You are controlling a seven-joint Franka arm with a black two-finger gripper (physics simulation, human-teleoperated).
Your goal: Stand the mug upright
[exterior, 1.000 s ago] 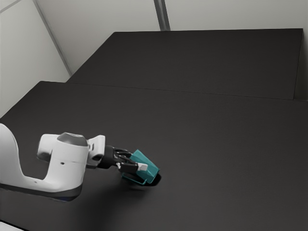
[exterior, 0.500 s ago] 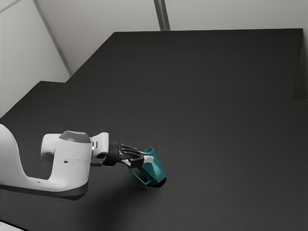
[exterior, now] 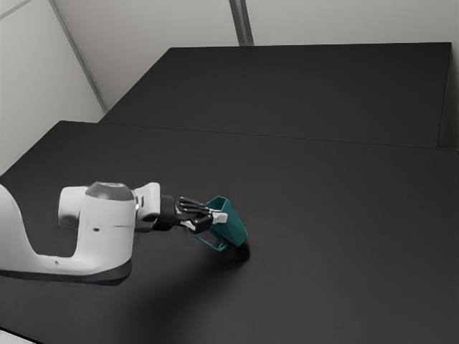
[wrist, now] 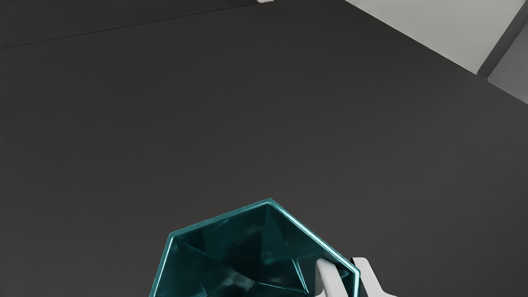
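The teal mug (exterior: 232, 228) is held tilted in the exterior view, its open end up toward the view's upper left and its base low on the right, over a dark shadow. My gripper (exterior: 218, 218) reaches it from the exterior view's left, at the rim end. In the wrist view the many-sided mouth of the mug (wrist: 218, 214) faces the camera, and my gripper (wrist: 350, 270) pinches its wall, one finger inside and the other outside. The handle hangs under the fingers in the exterior view. The inside bottom is partly visible.
A broad black table (exterior: 344, 215) lies under the arm. Behind it stands another black surface (exterior: 287, 93), with a thin seam between them. Pale walls (exterior: 344, 21) rise beyond.
My hand has moved toward the exterior view's right, then up in that view, carrying the mug. The mug has turned from a strong lean to a steeper stance, and its shadow now stands more apart.
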